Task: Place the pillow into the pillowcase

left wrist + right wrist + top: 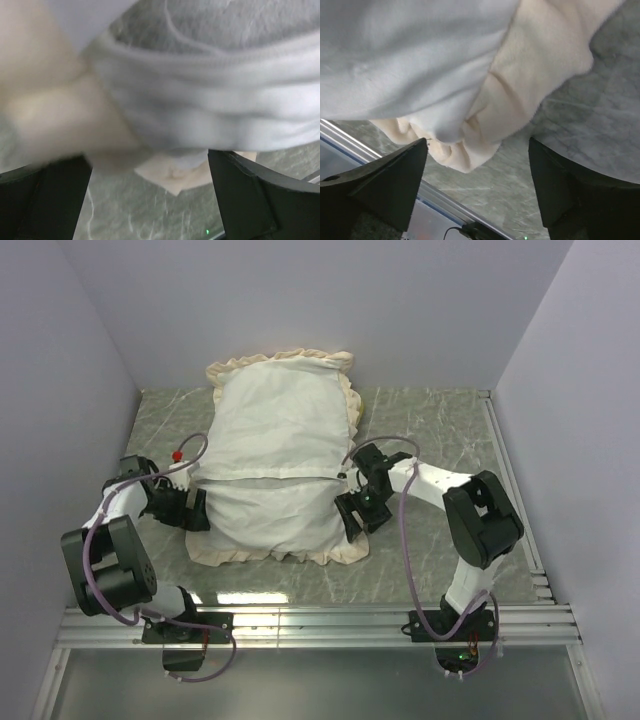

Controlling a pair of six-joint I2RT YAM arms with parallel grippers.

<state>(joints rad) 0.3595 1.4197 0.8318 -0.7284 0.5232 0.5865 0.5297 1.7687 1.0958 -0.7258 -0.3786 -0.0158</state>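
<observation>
Left end effector (196, 510): jaws spread wide, nothing clamped, set at the left edge of the pillowcase (275, 475); white fabric is seen just ahead of its fingers (45, 200). Right end effector (356, 514): jaws also wide, nothing held, placed at the near right edge, with ruffled trim (470, 150) ahead of its fingers (585, 195). Pillowcase: white face up, bulging, creased across the middle, laid mid-table (440, 430). Yellowish strip (353, 405) at its far right edge; whether this is the pillow cannot be told.
</observation>
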